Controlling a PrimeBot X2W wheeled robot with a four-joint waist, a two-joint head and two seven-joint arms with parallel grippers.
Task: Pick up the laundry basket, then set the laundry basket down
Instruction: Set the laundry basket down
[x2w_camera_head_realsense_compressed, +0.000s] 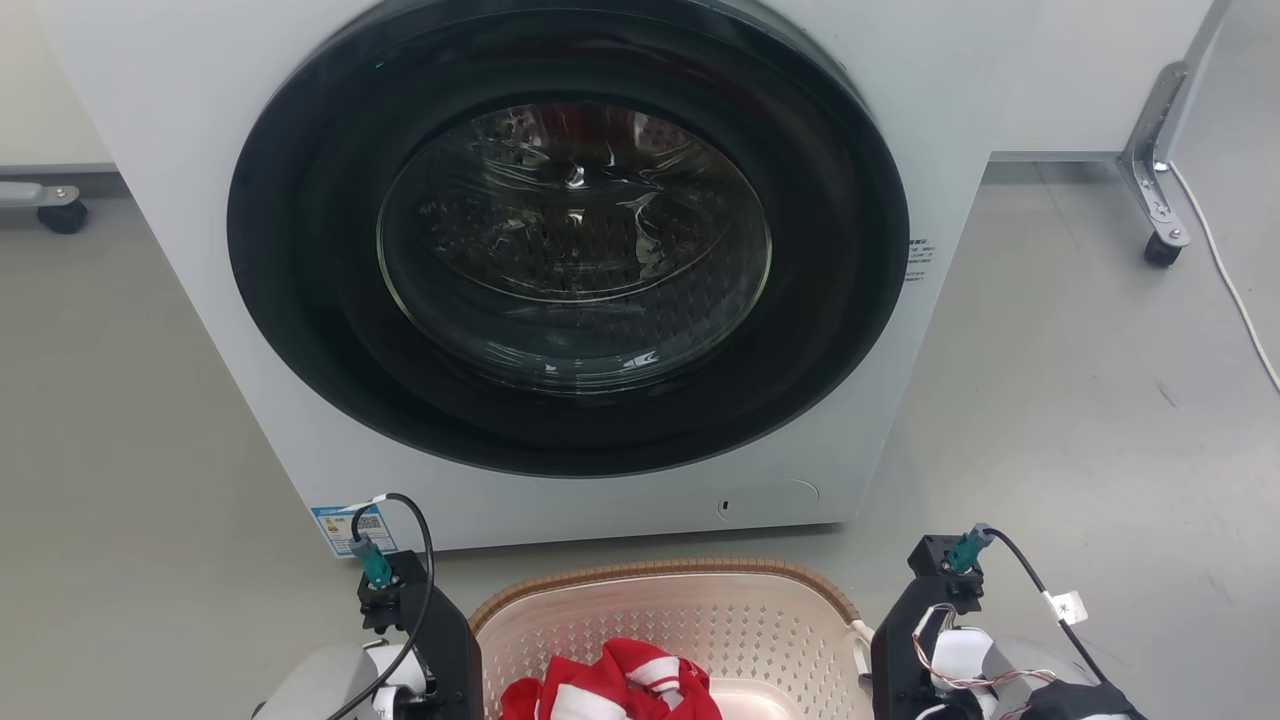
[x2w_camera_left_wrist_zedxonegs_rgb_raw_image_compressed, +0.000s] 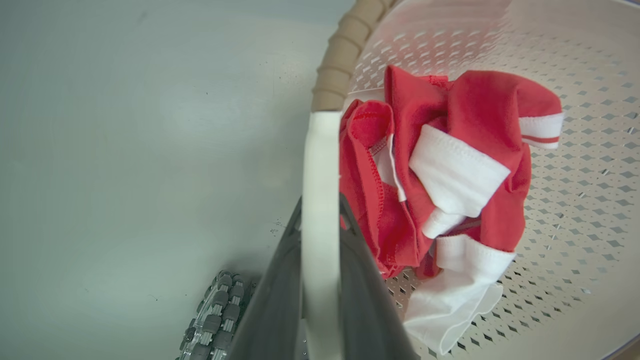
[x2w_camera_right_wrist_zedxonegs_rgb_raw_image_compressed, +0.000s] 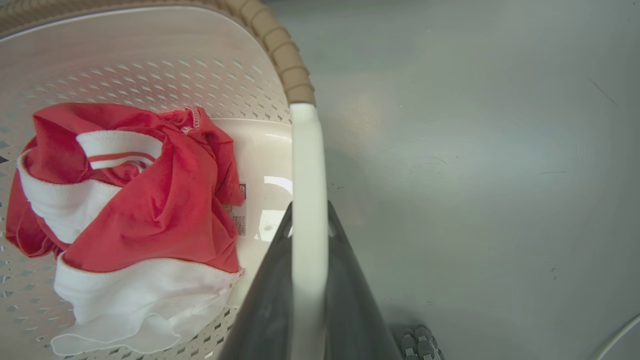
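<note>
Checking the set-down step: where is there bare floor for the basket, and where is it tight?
Bare grey floor lies left of the washer, out to the black caster, and a wider patch lies right of it, bordered by the wheeled metal leg and white cable. Tight: the narrow strip between washer front and laundry basket.

My tool (x2w_camera_right_wrist_zedxonegs_rgb_raw_image_compressed: 309, 212) is at bottom ctr, both dark fingers (x2w_camera_right_wrist_zedxonegs_rgb_raw_image_compressed: 267, 300) pinched on the basket's (x2w_camera_right_wrist_zedxonegs_rgb_raw_image_compressed: 150, 65) white handle (x2w_camera_right_wrist_zedxonegs_rgb_raw_image_compressed: 307, 150), one finger each side. The handle runs up to the brown ribbed rim (x2w_camera_right_wrist_zedxonegs_rgb_raw_image_compressed: 285, 55). Left of it, inside the basket: perforated cream walls, smooth base w/ a small label (x2w_camera_right_wrist_zedxonegs_rgb_raw_image_compressed: 239, 216), and a crumpled red-and-white garment (x2w_camera_right_wrist_zedxonegs_rgb_raw_image_compressed: 165, 210) lying on the base. Right of the handle: grey floor (x2w_camera_right_wrist_zedxonegs_rgb_raw_image_compressed: 475, 150). A ribbed grey part (x2w_camera_right_wrist_zedxonegs_rgb_raw_image_compressed: 420, 342) at bottom edge, can't tell what. Pale cable (x2w_camera_right_wrist_zedxonegs_rgb_raw_image_compressed: 620, 334) in bottom-right corner.
</note>
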